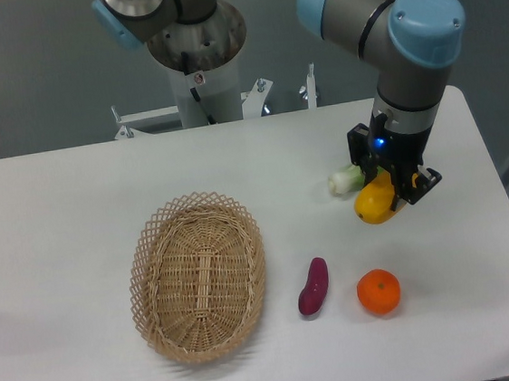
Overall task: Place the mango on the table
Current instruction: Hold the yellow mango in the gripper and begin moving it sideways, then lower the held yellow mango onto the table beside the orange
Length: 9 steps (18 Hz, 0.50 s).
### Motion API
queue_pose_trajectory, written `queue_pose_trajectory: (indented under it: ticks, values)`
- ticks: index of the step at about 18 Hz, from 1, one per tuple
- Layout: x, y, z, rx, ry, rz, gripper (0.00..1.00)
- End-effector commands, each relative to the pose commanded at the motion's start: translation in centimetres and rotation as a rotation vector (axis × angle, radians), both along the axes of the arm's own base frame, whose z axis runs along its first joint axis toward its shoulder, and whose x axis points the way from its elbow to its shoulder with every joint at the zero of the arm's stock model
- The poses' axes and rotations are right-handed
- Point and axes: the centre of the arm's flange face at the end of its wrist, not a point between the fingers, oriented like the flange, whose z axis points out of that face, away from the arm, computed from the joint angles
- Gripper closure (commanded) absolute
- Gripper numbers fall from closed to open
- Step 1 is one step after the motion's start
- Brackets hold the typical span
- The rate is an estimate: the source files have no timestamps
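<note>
1. The mango (375, 202), yellow and oblong, sits at the lower end of the arm, over the right half of the table (73, 200). Whether its underside touches the tabletop cannot be told from this view.
2. The gripper (390, 193) comes down onto the mango from above, its black fingers pinching the fruit at the upper right side, so that most of the yellow body shows below and to the left of them.
3. A small pale green and white vegetable (345, 179) lies just beside the mango, to its upper left; whether the two touch is not clear.
4. The round orange (378, 291) rests on the table below the mango, apart from it.
5. The purple sweet potato (314, 286) lies below and to the left of the mango, near the orange, tilted with its upper end leaning right.
6. The oval wicker basket (199, 275) stands well to the left of the mango, past the sweet potato.
7. The arm's grey links and light blue joint caps (426, 20) rise above the mango, and its pale base column (198, 69) stands behind the far table edge, up and to the left of the mango.
</note>
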Motion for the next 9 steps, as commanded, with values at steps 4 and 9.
queue_pose_trajectory:
  ticks: [4,9]
  values:
    - [-3.2,0.1,-4.2,0.006,0.039,-0.021,0.56]
    - [-5.6,-0.3,-9.6,-0.067,0.127,-0.015,0.56]
